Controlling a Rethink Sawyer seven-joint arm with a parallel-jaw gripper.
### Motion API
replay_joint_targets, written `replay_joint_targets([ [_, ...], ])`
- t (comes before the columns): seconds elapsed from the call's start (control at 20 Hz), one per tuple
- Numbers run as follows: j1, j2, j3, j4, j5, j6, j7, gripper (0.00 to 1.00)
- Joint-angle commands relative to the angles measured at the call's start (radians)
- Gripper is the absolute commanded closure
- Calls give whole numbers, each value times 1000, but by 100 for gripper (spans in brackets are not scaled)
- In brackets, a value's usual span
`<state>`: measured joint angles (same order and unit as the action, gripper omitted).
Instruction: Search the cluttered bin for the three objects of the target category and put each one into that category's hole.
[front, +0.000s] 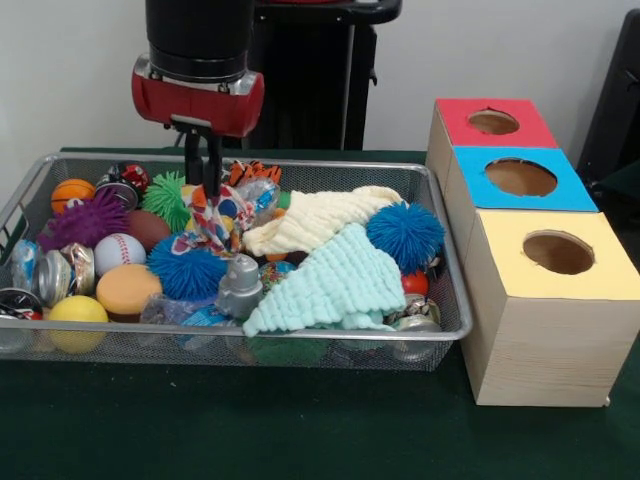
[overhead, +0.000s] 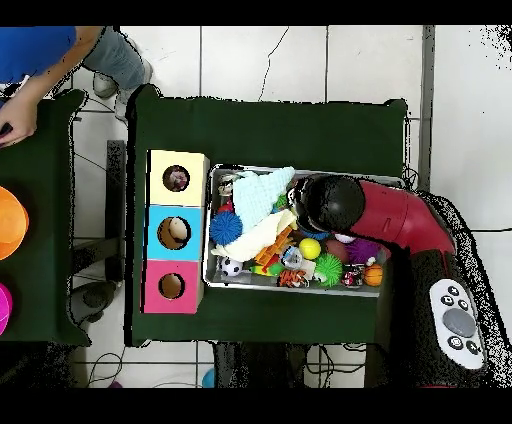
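Note:
A wire bin (front: 250, 335) holds mixed clutter: a cream knitted cloth (front: 310, 220), a mint knitted cloth (front: 340, 285), blue spiky balls (front: 405, 235), a purple one (front: 85, 220), a green one (front: 165, 195), a baseball (front: 118, 252), a yellow ball (front: 78, 312) and metal cans (front: 55, 275). My gripper (front: 203, 188) hangs over the bin's back middle. Its narrow fingers are shut on the bunched top of a colourful patterned cloth (front: 218, 222). From overhead the arm's wrist (overhead: 330, 205) hides the gripper above the bin (overhead: 300, 170).
Three boxes with round holes stand in a row beside the bin: red (front: 455, 115), blue (front: 470, 185) and yellow (front: 600, 270). Overhead, the yellow box (overhead: 160, 165) and blue box (overhead: 155, 232) show something inside their holes. A person's arm (overhead: 35, 50) reaches over a side table.

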<state>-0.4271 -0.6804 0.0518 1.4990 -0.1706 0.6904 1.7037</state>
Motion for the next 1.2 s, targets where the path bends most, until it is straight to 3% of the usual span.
replay_joint_targets([
  [0.05,24,17,20,-49,25,158,94,100],
  [0.5,75,-134,22,27,73,261,114,100],
  [0.85,127,-206,-2,2,99,367,147,100],
  [1.2,168,-215,-19,-72,118,469,199,100],
])
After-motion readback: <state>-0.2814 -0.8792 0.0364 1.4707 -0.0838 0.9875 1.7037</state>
